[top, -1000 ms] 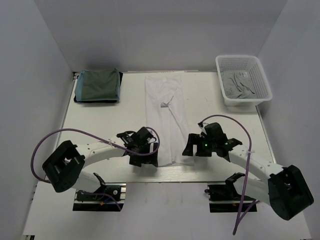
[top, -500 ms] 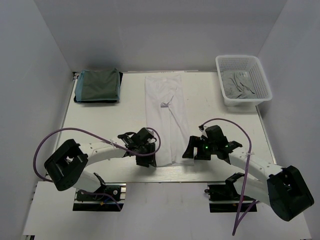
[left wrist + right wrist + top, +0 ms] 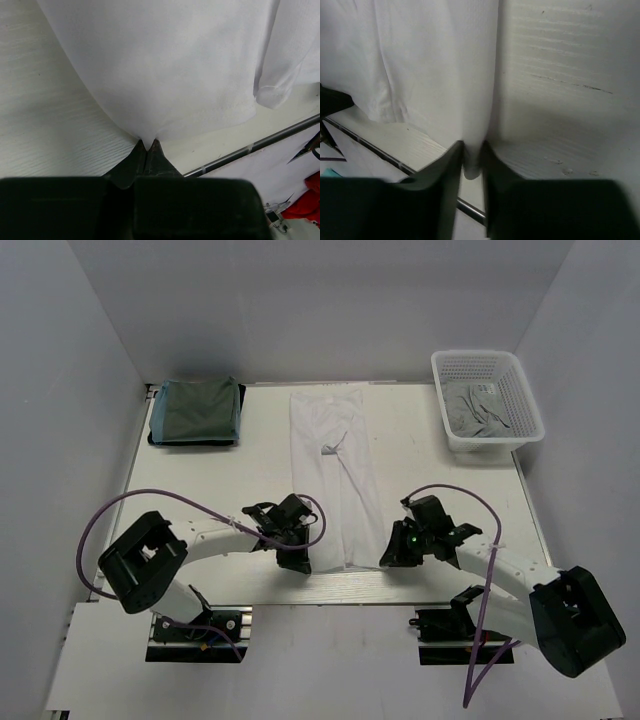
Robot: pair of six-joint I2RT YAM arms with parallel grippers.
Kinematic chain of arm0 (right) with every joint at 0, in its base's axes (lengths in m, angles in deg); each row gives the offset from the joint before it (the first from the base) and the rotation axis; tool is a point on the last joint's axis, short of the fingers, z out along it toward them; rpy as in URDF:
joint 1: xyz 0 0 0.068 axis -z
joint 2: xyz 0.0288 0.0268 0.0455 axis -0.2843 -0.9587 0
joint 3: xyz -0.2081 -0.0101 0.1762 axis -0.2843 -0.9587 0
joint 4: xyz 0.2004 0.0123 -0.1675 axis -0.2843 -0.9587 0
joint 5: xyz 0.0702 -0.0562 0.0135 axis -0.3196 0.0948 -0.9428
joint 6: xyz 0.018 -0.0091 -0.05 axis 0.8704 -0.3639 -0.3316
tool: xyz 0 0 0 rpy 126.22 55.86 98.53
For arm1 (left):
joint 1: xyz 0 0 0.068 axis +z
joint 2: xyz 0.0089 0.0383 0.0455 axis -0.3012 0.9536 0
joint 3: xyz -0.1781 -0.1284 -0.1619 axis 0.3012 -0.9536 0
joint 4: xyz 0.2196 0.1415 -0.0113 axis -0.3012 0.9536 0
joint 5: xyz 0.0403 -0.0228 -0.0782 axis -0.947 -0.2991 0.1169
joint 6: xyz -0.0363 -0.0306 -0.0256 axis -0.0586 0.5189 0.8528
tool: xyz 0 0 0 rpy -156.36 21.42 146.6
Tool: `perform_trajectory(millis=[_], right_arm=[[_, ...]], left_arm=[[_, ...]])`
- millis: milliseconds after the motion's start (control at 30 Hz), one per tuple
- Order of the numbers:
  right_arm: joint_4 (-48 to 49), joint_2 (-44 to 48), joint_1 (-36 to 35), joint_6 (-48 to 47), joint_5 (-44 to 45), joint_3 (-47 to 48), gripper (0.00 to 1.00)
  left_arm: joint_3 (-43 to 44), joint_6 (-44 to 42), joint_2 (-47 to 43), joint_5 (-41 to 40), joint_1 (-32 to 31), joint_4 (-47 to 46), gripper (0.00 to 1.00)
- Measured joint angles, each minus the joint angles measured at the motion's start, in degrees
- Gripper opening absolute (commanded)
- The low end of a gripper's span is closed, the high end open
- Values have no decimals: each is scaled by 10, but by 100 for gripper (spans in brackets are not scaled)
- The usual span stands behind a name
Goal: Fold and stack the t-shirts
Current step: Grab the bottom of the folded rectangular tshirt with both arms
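On the counter (image 3: pixel 200 480) the white t-shirt (image 3: pixel 330 470) lies centred as a long strip (crosswise fold likely next); the teal-green t-shirt (image 3: pixel 197 410) tops a far-left stack; grey t-shirts (image 3: pixel 478 410) wait unfolded in the basket (image 3: pixel 478 356). Jaws of the left gripper (image 3: pixel 297 558) and right gripper (image 3: pixel 392 552) pinch the strip's near corners.

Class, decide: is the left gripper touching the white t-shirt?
Touching. In the left wrist view, the left gripper is shut on the white t-shirt at its hem, cloth puckering at its fingertips.
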Motion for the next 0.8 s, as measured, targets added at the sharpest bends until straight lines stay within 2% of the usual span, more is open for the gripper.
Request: perform_trajectory(millis=[33, 67, 533, 800], right_arm=[[-1, -3, 0, -2, 1, 0, 7], [-5, -8, 0, -2, 1, 0, 0], [-36, -19, -1, -46, -19, 28, 0], [-25, -117, 5, -57, -17, 157, 0]], left_arm=[[2, 0, 2, 0, -1, 0, 0], [3, 0, 3, 0, -1, 1, 0], [3, -9, -24, -24, -5, 28, 0], [123, -47, -8, -90, 2, 70, 0]])
